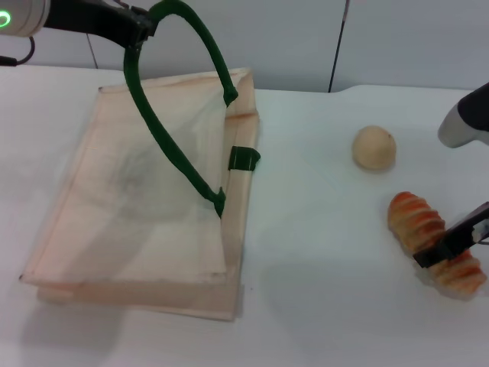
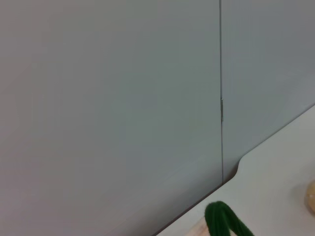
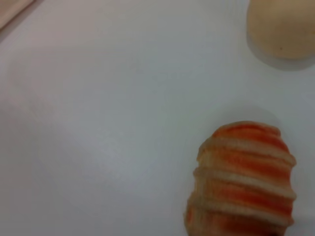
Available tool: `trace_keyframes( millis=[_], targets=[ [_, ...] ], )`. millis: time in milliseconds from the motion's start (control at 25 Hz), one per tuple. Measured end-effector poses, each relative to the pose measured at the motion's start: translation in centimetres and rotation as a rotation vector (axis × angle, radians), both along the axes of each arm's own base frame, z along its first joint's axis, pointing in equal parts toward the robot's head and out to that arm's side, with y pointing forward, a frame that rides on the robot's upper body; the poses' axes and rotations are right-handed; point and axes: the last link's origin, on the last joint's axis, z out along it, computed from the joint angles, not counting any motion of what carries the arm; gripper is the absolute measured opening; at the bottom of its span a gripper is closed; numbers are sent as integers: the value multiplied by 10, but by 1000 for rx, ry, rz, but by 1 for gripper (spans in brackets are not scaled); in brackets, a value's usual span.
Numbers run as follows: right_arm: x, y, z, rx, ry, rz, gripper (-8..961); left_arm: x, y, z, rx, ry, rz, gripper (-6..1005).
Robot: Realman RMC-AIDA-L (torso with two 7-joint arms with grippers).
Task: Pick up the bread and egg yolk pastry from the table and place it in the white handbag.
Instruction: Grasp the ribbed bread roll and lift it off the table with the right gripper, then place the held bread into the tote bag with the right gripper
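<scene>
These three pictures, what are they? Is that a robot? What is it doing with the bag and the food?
Yes, it is a robot with two arms, and each picture comes from a different camera. The big picture looks down from its head. The other two come from cameras on its wrists.

On the white table lies a flat cream fabric handbag. The left gripper holds up one of the bag's dark green loop handles.

Off to the right sit a small round beige pastry ball and a long loaf of bread with orange and cream stripes. The right gripper is down at the loaf, its dark finger lying across it. The right wrist camera sees the loaf up close.
</scene>
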Motion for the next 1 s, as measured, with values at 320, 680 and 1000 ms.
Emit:
trace_keyframes(
  millis=[320,680,1000],
  targets=[
    [-5,3,8,24,-29,35,646,0,0,0,0,1,0,120],
    [-33,3,19,68,5,140,586,1,-1,3,11,1,-6,119],
    [-77,-8,2,16,121,280,512,9,-1,4,9,-3,-32,119]
  ],
)
